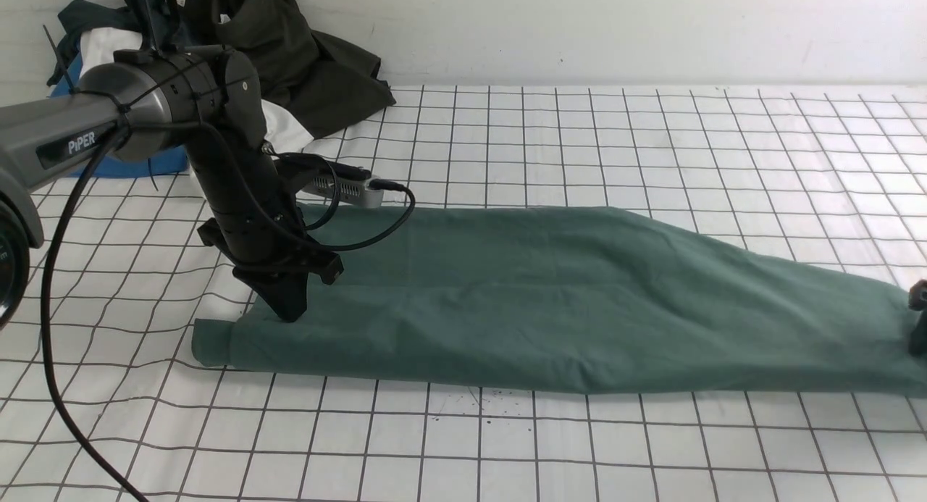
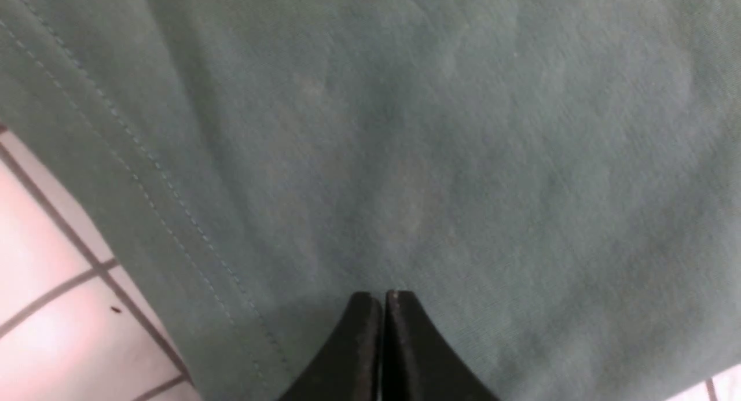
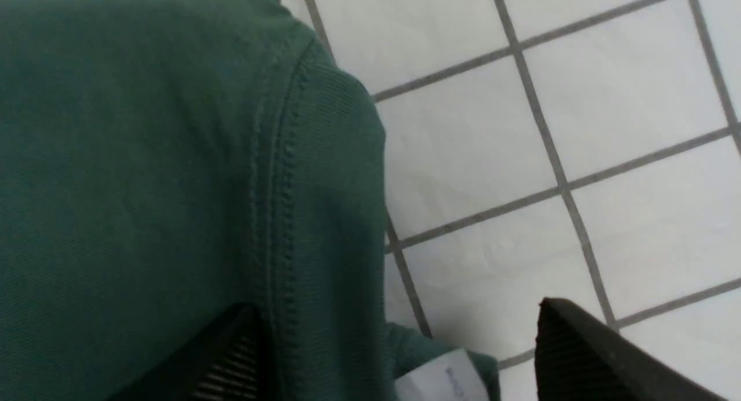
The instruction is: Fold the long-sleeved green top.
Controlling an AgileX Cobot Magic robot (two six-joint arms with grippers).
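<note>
At the left end of the green long-sleeved top [image 1: 565, 299], just inside its stitched hem, the left pincer [image 1: 290, 314] stands tip-down on the cloth with its jaws clenched together. The left wrist view shows no fabric caught between them, so it appears to be pinning the top rather than gripping it. From there the top stretches rightward across the tabletop [image 1: 652, 147] as one long, narrow band, fairly flat, with soft ridges along its middle and no sleeve or chest print showing. At its right end the right pincer [image 1: 918, 328] is released, jaws wide apart. In the right wrist view the ribbed neck edge and a white label [image 3: 440, 381] lie between the fingers, held by neither. Judging by this shape, the sleeves and sides seem to be already folded in lengthwise, while the crosswise folds that would bring one end over the other remain to be done. Behind the top's left end sits a heap of other clothes [image 1: 290, 60], dark olive-black over white, with a bright blue garment [image 1: 123, 165] beside it. The tabletop wears a white cover ruled in dark squares, with a few dark specks [image 1: 471, 400] just in front of the top's middle. A plain white wall [image 1: 615, 24] closes the scene behind the top.
</note>
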